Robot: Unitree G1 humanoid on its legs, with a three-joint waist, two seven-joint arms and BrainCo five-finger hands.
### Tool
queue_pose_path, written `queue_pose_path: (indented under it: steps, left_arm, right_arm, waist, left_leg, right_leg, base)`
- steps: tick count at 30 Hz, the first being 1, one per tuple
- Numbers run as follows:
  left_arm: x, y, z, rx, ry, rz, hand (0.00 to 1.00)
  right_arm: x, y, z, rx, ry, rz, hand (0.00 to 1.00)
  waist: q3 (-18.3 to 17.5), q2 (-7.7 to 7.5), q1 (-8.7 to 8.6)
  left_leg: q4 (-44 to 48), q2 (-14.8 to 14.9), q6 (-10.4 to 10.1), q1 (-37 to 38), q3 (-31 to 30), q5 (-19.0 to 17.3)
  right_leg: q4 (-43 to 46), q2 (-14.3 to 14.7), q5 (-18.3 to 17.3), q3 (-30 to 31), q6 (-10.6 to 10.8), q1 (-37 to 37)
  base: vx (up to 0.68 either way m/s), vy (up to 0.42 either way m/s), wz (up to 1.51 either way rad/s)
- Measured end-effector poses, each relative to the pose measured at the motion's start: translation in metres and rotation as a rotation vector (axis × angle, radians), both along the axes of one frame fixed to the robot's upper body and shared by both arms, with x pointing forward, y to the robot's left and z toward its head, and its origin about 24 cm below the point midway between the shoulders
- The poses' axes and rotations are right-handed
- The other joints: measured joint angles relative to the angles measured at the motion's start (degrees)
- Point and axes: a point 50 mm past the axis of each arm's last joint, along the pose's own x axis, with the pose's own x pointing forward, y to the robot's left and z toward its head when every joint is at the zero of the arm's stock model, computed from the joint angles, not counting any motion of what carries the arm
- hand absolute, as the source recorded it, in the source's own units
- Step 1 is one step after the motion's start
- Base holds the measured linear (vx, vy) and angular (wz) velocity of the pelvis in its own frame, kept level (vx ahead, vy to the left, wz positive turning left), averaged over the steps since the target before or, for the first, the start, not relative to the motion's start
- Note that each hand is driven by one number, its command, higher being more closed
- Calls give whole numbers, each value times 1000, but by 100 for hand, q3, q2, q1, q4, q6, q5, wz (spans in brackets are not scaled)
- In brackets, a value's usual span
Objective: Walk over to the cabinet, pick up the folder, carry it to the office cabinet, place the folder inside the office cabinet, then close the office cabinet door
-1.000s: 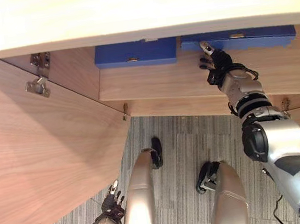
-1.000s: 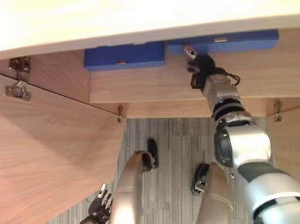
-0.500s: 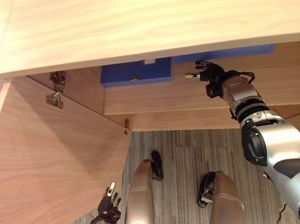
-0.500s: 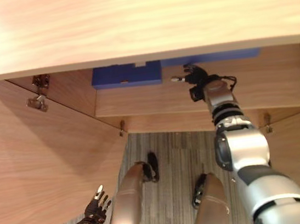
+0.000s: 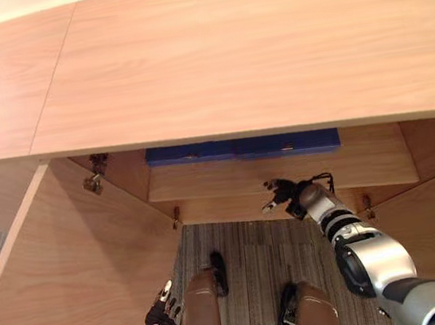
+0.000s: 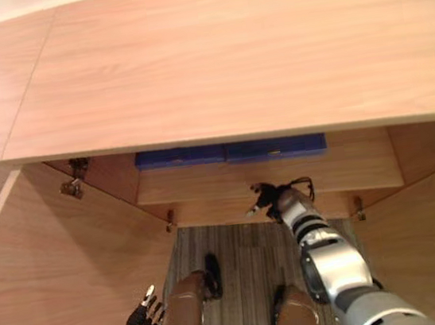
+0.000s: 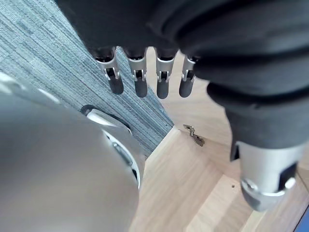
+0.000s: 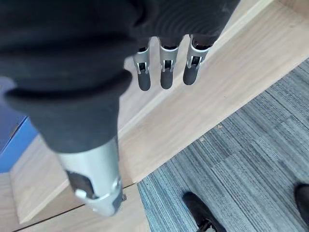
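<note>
- The right hand hangs at the front edge of the shelf, its fingers straight and empty, with carpet open below them.
- Two blue folders lie side by side at the back of the shelf, well beyond the fingertips and untouched.
- The left hand hangs low beside the open door, fingers loose and empty.
- Its wrist view shows a hinge past the fingertips.

Bright light on the cabinet top, shelf shaded.
</note>
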Motion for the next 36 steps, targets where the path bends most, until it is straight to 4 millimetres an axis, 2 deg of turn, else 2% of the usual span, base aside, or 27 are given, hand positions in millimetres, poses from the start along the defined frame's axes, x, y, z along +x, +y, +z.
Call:
queue_pose_path:
  steps: [5,9,12,14,15,16,17,19,21,22,23,24,26,30,31,32,34,35,36]
  left_arm:
    - [-5,4,-2,13,18,-5,0]
    - [-3,4,-1,12,12,-3,0]
    - [-5,5,-2,1,14,37,0]
    - [-16,-4,-8,-37,47,83,0]
    - [-22,-4,-11,-40,67,105,0]
    - [-23,-2,-11,-35,71,107,0]
    - [-19,1,-10,-7,73,97,0]
    - [-17,1,-10,27,81,80,0]
    - [-11,-6,-10,65,91,6,0]
    - [-10,-10,-10,67,93,-8,0]
    - [-5,-21,-10,59,85,-30,0]
    - [-4,-25,-10,51,83,-31,0]
    - [-3,-37,-11,25,88,-34,0]
    - [-12,-34,-15,50,138,-8,0]
    - [-13,-33,-16,61,147,-9,0]
    - [-14,-32,-16,63,147,0,0]
    - [-20,-29,-17,68,160,31,0]
    - [-22,-26,-17,79,161,57,0]
    - [-22,-25,-17,78,161,63,0]
  right_arm:
    - [-15,4,-20,31,55,-7,0]
    - [-34,5,-41,83,108,-37,0]
    - [-47,13,-55,151,145,-69,0]
    - [-60,18,-68,197,157,-124,0]
    - [-72,20,-78,228,167,-180,0]
    - [-80,20,-85,245,183,-213,0]
    - [-99,20,-100,325,217,-340,0]
    - [-122,20,-116,400,254,-479,0]
    - [-162,15,-138,514,328,-725,0]
    - [-172,13,-143,538,345,-782,0]
    - [-192,10,-151,627,364,-961,0]
    - [-199,10,-154,658,365,-1029,0]
    - [-218,10,-160,743,363,-1220,0]
    - [-219,-4,-157,885,214,-1459,0]
    - [-225,-8,-158,896,184,-1518,0]
    - [-230,-14,-158,899,153,-1571,0]
    - [-232,-19,-157,902,114,-1618,0]
    - [-235,-20,-157,908,102,-1654,0]
    - [-237,-22,-158,909,95,-1670,0]
  waist:
    - [-268,-159,-15]
    - [-415,-168,-33]
    - [-445,-183,-7]
    - [-620,-130,29]
    - [-763,-195,-1]
    - [-840,-262,-42]
    - [-974,-415,-64]
    - [-1067,-481,-98]
    - [-1193,-481,-180]
    - [-1254,-484,-191]
    - [-1318,-461,-226]
    - [-1324,-451,-247]
    - [-1342,-445,-412]
    - [-1377,-450,-494]
    - [-1350,-456,-535]
    - [-1337,-430,-556]
    - [-1343,-312,-550]
    - [-1326,-388,-539]
    - [-1312,-418,-539]
  left_leg:
    - [-871,104,-117,474,83,347]
    - [-936,168,-171,627,58,355]
    - [-417,195,-396,645,-620,15]
    - [4,179,-573,670,-1326,-549]
    - [-43,161,-612,683,-1381,-682]
    - [-134,142,-581,704,-1301,-661]
    - [-447,85,-493,852,-1088,-558]
    - [-765,-20,-424,1072,-901,-442]
    - [-1382,-208,-330,1465,-698,-179]
    - [-1556,-243,-305,1547,-636,-101]
    - [-1953,-317,-280,1800,-525,81]
    - [-2108,-336,-268,1911,-488,158]
    - [-2499,-360,-197,2277,-334,290]
    - [-2927,-352,-213,2780,266,341]
    - [-2993,-347,-228,2920,477,352]
    - [-3031,-281,-232,3002,654,354]
    - [-3062,-96,-233,3142,954,353]
    - [-3031,-42,-246,3234,1154,344]
    - [-3033,-32,-266,3297,1215,327]
  right_leg:
    - [-997,331,424,-34,-33,440]
    - [-1387,468,567,-53,-18,722]
    - [-1698,657,739,154,-28,933]
    - [-1756,816,822,498,24,935]
    - [-1836,841,902,668,81,882]
    - [-1941,815,977,727,117,871]
    - [-2253,747,1175,874,160,929]
    - [-2534,628,1360,980,226,1046]
    - [-2803,452,1587,1017,260,1193]
    - [-2829,417,1627,1018,258,1199]
    - [-2868,365,1726,1020,252,1236]
    - [-2868,352,1749,1020,250,1263]
    - [-2869,347,1815,1025,240,1356]
    - [-2950,409,1891,1282,186,1342]
    - [-2956,409,1790,1235,50,1298]
    - [-2943,354,1645,825,-214,1296]
    - [-2917,224,1496,27,-603,1340]
    - [-2887,123,1559,-352,-710,1360]
    - [-2906,106,1564,-445,-714,1360]
  base:
    - [103,-43,-12]
    - [105,-31,-7]
    - [17,25,-52]
    - [2,123,-92]
    - [-1,152,-68]
    - [21,215,-61]
    - [33,155,-42]
    - [34,140,-36]
    - [26,140,-28]
    - [36,89,-33]
    - [23,39,-26]
    - [10,42,-31]
    - [-32,37,-33]
    - [-81,37,-86]
    - [-83,46,-70]
    - [-64,46,-75]
    - [-41,13,-108]
    - [-53,-13,-114]
    - [-40,-17,-90]
